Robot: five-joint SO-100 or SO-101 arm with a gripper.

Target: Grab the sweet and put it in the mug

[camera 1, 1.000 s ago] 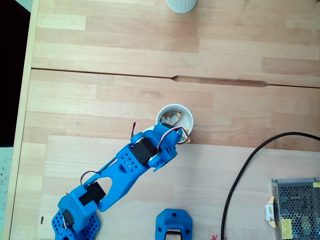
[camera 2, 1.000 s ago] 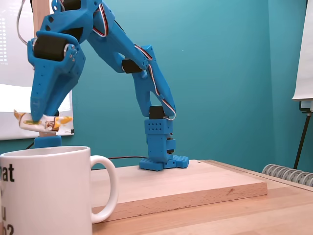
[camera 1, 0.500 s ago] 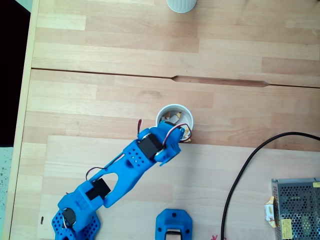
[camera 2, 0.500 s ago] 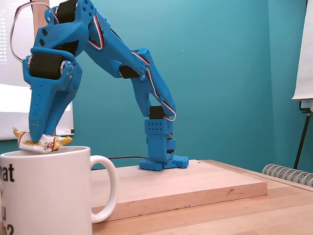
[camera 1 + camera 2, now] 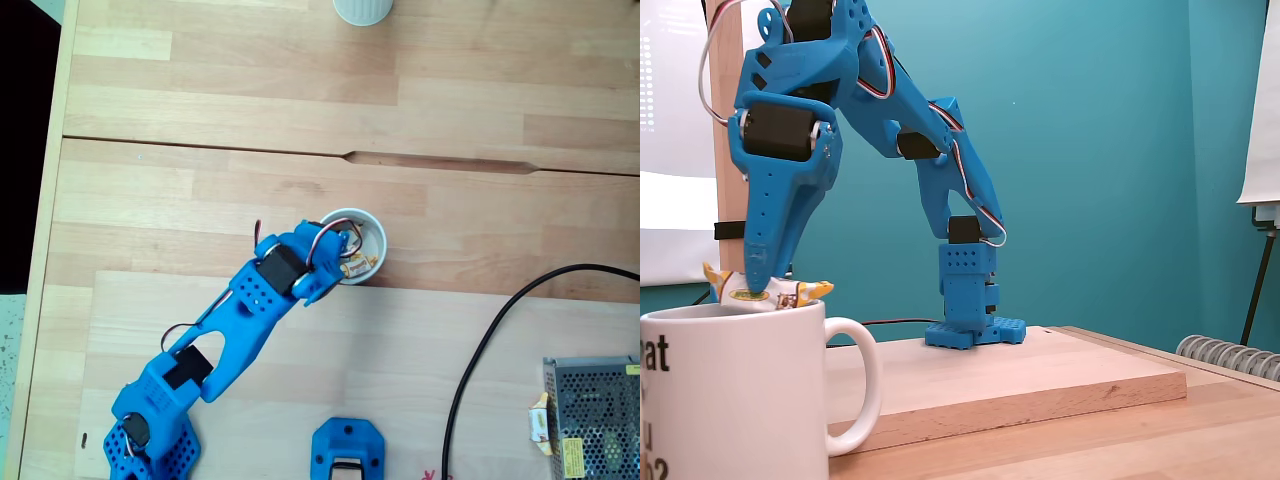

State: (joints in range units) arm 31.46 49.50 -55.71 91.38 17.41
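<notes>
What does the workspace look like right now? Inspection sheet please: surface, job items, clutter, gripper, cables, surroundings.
Surface: light wooden table with a raised wooden board carrying the arm base.
Job's things: sweet held at the rim of the white mug, over its opening.
Clutter: ribbed white cup at the top edge; metal mesh box at lower right.
Gripper: gripper shut on the sweet, pointing down.
Cables: black cable curving across the table; servo wires along the arm.
Surroundings: teal wall; whiteboard edge at right.
</notes>
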